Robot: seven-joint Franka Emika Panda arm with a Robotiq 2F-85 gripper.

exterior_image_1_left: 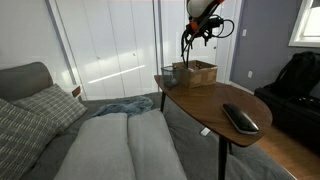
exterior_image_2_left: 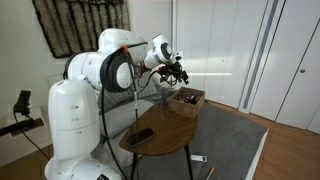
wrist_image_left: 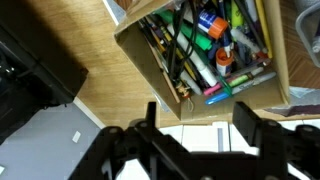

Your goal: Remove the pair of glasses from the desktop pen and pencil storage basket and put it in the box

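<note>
The box (exterior_image_1_left: 196,72) is light brown and low-walled and stands at the far end of the wooden table (exterior_image_1_left: 205,100). It also shows in an exterior view (exterior_image_2_left: 187,98). In the wrist view the box (wrist_image_left: 135,50) is full of pens and markers (wrist_image_left: 215,45). I cannot make out a pair of glasses among them. My gripper (wrist_image_left: 198,112) hangs above the box's near edge with its fingers wide apart and nothing between them. It shows above the box in both exterior views (exterior_image_1_left: 203,30) (exterior_image_2_left: 178,72). A small dark holder is visible beside the box.
A black remote (exterior_image_1_left: 240,118) lies near the table's front end and also shows in an exterior view (exterior_image_2_left: 143,135). A bed with grey pillows (exterior_image_1_left: 40,110) lies beside the table. A dark flat object (wrist_image_left: 40,60) fills the left of the wrist view.
</note>
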